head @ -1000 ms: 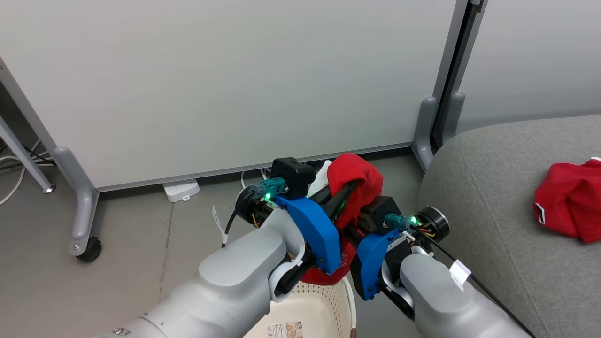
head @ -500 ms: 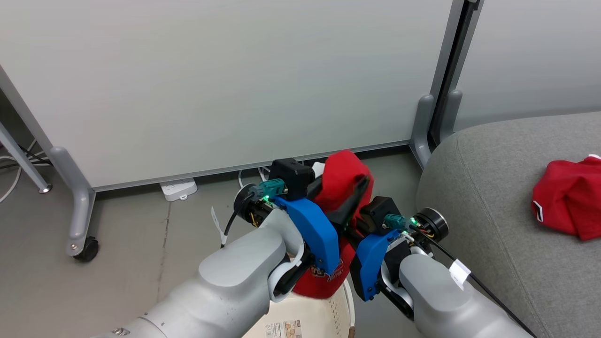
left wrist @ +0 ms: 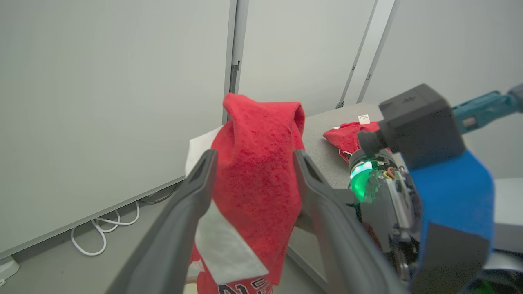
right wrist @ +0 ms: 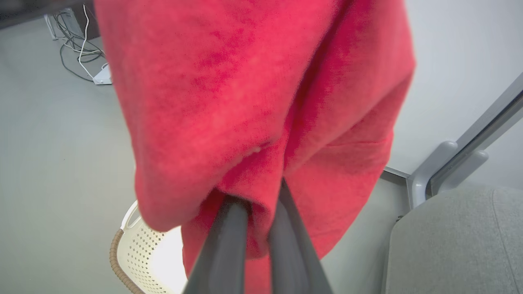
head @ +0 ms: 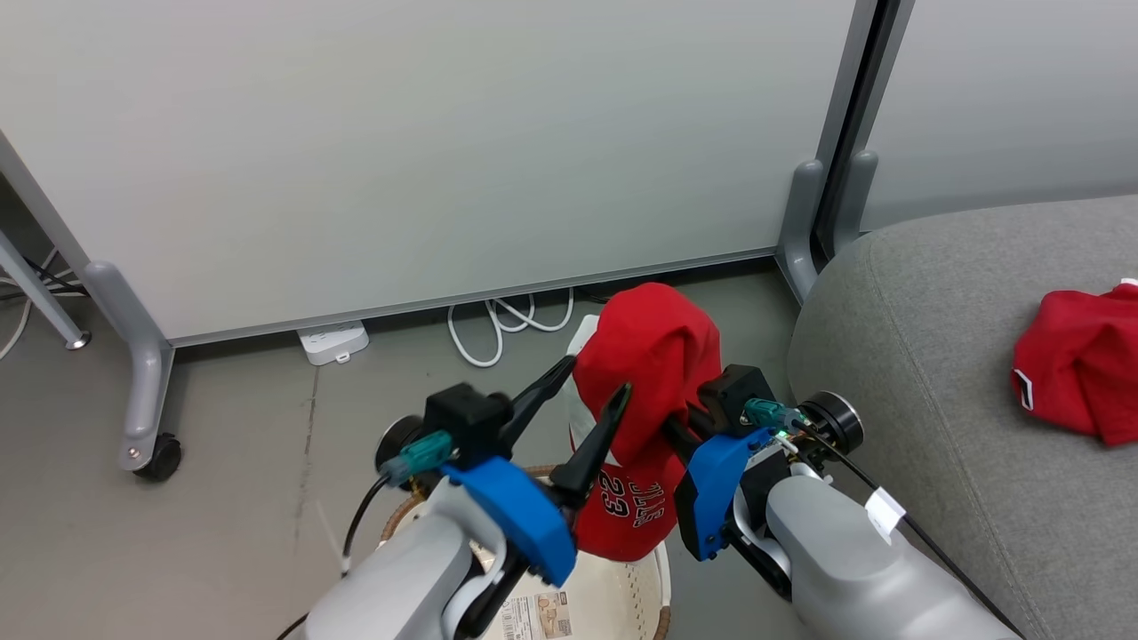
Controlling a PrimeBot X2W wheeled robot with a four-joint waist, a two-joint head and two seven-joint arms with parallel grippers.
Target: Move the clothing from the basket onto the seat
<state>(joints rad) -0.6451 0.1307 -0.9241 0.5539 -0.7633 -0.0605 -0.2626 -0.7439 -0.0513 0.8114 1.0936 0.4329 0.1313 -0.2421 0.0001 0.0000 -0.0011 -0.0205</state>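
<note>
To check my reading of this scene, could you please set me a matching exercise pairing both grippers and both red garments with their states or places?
1 left gripper
2 right gripper
3 number 23 garment
4 other red garment

A lying on the sofa
B jaws shut on cloth
C hanging above the basket
D jaws open

Pairs: 1-D, 2-B, 3-C, 4-A.

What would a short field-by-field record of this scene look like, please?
Left gripper: open, fingers on either side of the hanging jersey
Right gripper: shut on the jersey, holding it up above the basket
Other garment: lying on the sofa
Left to do: carry the jersey to the sofa
</note>
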